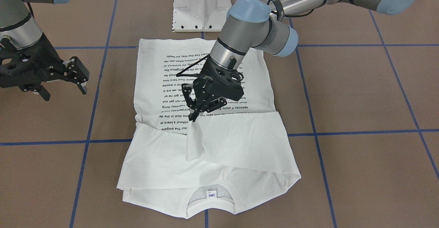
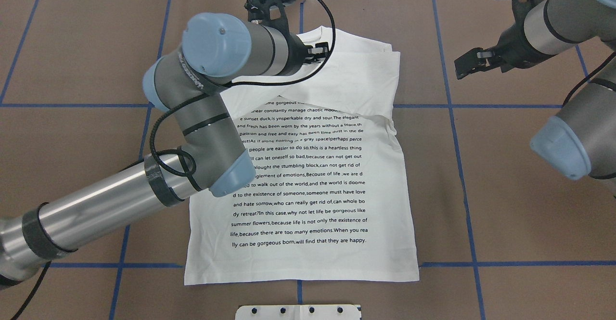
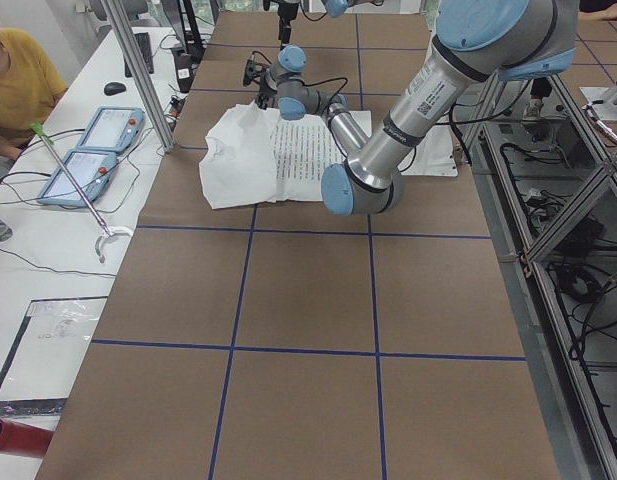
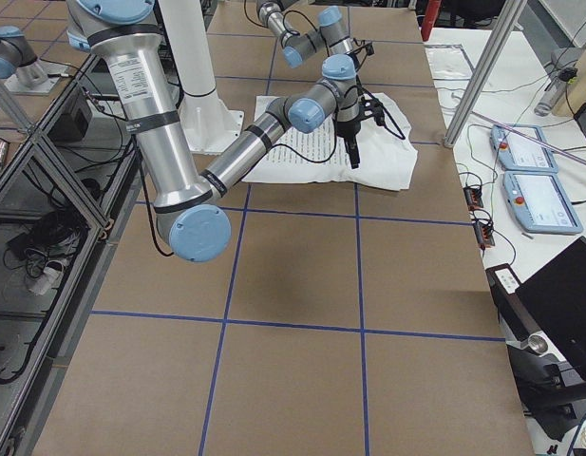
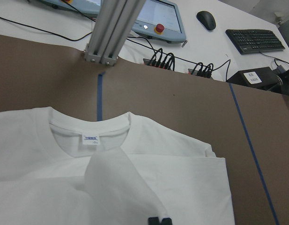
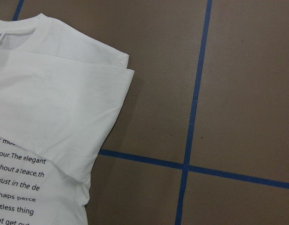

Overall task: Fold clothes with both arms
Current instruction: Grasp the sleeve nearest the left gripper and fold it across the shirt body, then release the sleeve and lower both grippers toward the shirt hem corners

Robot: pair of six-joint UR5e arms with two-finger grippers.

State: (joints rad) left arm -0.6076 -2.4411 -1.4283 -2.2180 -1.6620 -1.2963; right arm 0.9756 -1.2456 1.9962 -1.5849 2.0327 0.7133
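The white T-shirt (image 1: 236, 142) lies flat on the brown table with its printed text up and its neckline label (image 1: 211, 193) at the far end from the robot. One sleeve is folded across the chest; the other is still being drawn over. My left gripper (image 1: 194, 115) is over the middle of the shirt, shut on a lifted sleeve (image 1: 192, 142) that hangs from it. In the left wrist view its fingertips (image 5: 159, 220) pinch that sleeve (image 5: 116, 178) below the neckline. My right gripper (image 1: 64, 91) is open and empty, above bare table beside the shirt (image 2: 308, 185); it also shows in the overhead view (image 2: 469, 67).
The white pedestal base (image 1: 200, 8) stands at the shirt's hem end. Blue tape lines (image 1: 92, 94) grid the table. Beyond the far edge are an aluminium post (image 5: 114, 28), teach pendants (image 3: 88, 150) and a seated person (image 3: 18, 80).
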